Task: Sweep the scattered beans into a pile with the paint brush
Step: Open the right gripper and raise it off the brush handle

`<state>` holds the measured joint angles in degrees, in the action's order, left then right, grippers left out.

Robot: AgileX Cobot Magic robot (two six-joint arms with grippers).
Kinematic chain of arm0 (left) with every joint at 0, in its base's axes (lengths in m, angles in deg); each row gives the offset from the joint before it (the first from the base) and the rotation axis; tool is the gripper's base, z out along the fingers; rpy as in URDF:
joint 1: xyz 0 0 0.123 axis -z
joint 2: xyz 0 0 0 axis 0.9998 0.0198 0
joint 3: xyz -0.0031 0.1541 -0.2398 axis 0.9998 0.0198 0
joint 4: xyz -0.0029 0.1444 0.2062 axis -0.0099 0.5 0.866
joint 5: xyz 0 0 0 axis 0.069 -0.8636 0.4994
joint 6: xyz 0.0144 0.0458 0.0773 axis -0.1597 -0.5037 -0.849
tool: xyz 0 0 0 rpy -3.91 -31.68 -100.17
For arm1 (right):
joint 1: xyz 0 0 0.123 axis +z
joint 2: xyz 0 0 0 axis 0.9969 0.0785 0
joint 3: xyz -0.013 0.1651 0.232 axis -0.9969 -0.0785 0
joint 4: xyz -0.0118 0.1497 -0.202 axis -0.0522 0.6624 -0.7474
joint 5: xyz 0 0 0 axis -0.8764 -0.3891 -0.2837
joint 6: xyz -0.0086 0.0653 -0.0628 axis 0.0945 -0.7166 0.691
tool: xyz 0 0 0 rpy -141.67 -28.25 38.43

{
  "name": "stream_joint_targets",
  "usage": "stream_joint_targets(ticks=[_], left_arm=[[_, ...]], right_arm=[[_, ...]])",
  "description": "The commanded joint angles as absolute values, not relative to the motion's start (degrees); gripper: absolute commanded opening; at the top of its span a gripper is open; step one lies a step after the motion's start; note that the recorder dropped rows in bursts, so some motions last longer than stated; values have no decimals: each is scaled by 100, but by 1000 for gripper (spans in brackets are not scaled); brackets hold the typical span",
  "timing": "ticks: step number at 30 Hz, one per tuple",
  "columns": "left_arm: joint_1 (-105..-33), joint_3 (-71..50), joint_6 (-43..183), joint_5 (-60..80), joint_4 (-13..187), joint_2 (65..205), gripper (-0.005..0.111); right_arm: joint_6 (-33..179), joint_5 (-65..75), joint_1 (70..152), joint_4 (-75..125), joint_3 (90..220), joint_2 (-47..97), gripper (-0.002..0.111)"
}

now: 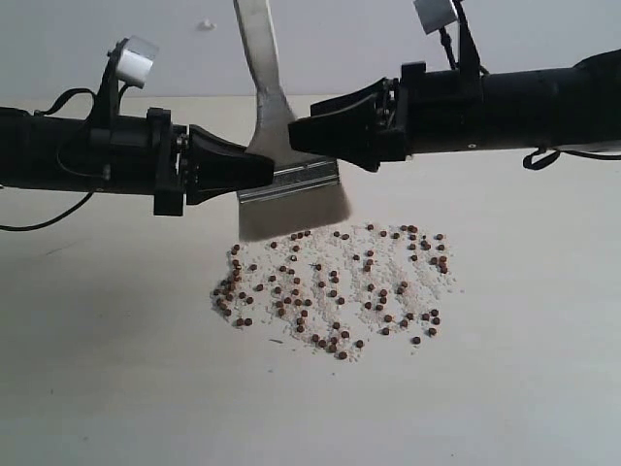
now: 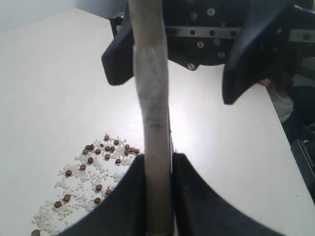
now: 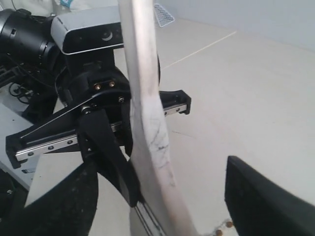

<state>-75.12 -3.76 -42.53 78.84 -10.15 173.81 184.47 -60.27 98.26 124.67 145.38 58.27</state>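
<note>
While left end effector (image 1: 256, 172) clamps paint brush (image 1: 274, 121) near its ferrule (image 1: 291, 182) and right end effector (image 1: 306, 131) gapes wide either side of the handle (image 1: 257, 49), beans (image 1: 335, 286) lie scattered on the surface (image 1: 116, 388) below the bristles (image 1: 291, 216). Recommended: lower bristles beyond outermost beans, draw inward with short, light strokes.

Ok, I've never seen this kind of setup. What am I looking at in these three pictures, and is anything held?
Two black robot arms, each ending in a gripper. One picture looks on from outside; the other two come from cameras on the wrists. On the pale table lie scattered reddish-brown beans among whitish grains. The left gripper is shut on the paint brush, roughly upright, bristles down by the beans. The right gripper is open around its handle.
</note>
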Motion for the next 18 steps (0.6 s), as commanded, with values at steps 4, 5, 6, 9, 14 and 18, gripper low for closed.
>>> stream_joint_targets(ticks=[4,5,6,9,14,18], left_arm=[[-7525,-416,-4280,7974,-1127,17356,0],[-7525,-416,-4280,7974,-1127,17356,0],[-7525,-416,-4280,7974,-1127,17356,0],[-7525,-416,-4280,7974,-1083,17356,0],[-7525,-416,-4280,7974,-1125,17356,0],[-7525,-416,-4280,7974,-1165,17356,0]], right_arm=[[18632,-5450,9842,12523,14582,5314,68],[18620,-5450,9842,12523,14582,5237,68],[18620,-5450,9842,12409,14582,5156,68],[18427,-5093,9842,11962,14582,4863,68],[17397,-4265,9842,10830,14593,4313,65],[16409,-3691,9842,9666,14933,4167,65]])
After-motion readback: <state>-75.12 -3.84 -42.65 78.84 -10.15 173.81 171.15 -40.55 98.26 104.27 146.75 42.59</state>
